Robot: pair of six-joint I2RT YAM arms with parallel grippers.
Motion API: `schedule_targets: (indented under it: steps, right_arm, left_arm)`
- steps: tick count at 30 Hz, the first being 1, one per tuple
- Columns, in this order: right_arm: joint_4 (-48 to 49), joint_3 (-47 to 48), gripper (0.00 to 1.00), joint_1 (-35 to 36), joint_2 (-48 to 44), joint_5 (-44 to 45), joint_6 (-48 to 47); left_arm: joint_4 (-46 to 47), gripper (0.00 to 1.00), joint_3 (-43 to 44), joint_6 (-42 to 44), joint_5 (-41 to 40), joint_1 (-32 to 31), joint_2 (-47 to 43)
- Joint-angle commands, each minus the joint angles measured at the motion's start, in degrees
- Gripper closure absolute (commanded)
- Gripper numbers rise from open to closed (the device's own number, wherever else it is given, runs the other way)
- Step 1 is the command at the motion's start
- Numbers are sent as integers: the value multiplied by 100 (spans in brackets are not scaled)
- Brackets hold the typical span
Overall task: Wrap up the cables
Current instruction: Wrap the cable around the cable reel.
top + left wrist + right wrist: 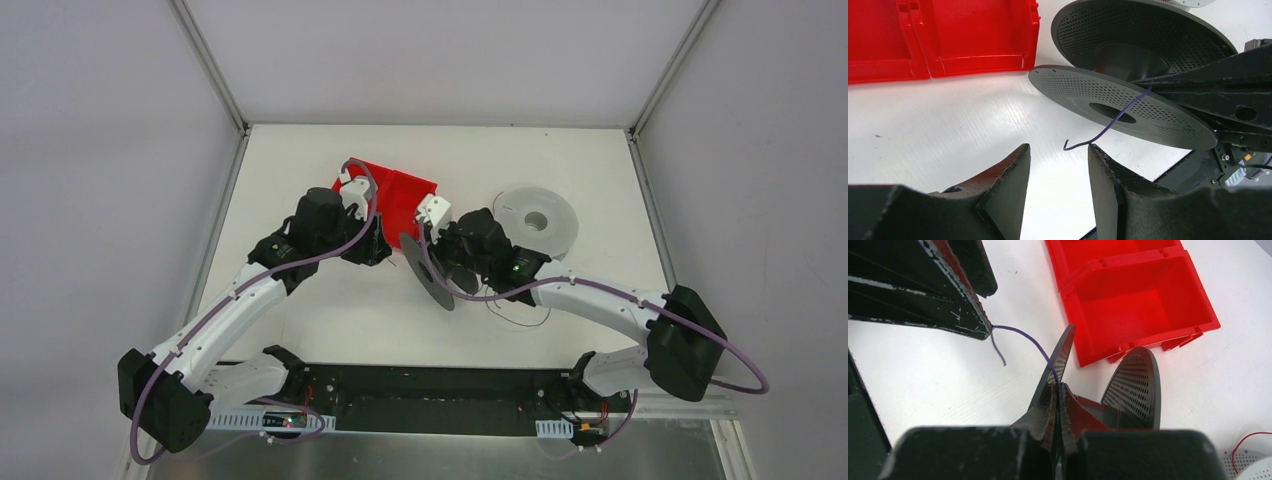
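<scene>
With my left end effector (1058, 147) spread and the purple cable (1120, 115) dangling free mid-frame by the dark spool (1073, 90) from my right end effector's pinch, its unheld end could spring away.

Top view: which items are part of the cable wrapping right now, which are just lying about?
In the job: purple wire, dark perforated spool, right claw shut on the wire, left claw open by the wire's free end.
Lying about: red bin, pale spool, loose thin wires on the table.
</scene>
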Motion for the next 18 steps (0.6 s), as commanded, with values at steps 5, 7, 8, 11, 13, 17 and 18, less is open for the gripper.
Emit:
schedule_targets:
  steps: [5,7,8,11,13,17,18]
  right_arm:
    - [-69,118,100,14,-801,139,700]
    - [-272,264,100,12,-972,152,841]
    - [-440,390,100,11,-1041,244,901]
    - [-789,622,100,10,-1283,456,1100]
    - [-1115,752,100,9,-1479,693,1296]
    - [-2056,925,100,9,-1927,1575,1903]
    - [-2393,986,100,8,-2037,1780,2000]
  left_arm:
    - [85,54,-35,-570,-70,25,-468]
    - [78,53,81,-386,-196,26,-458]
    - [66,53,179,-275,-237,27,-410]
    - [-28,51,576,47,-273,24,-93]
    - [-37,49,824,277,-297,27,225]
    - [-100,48,1428,726,-109,31,1039]
    - [-130,49,1557,818,-45,27,1295]
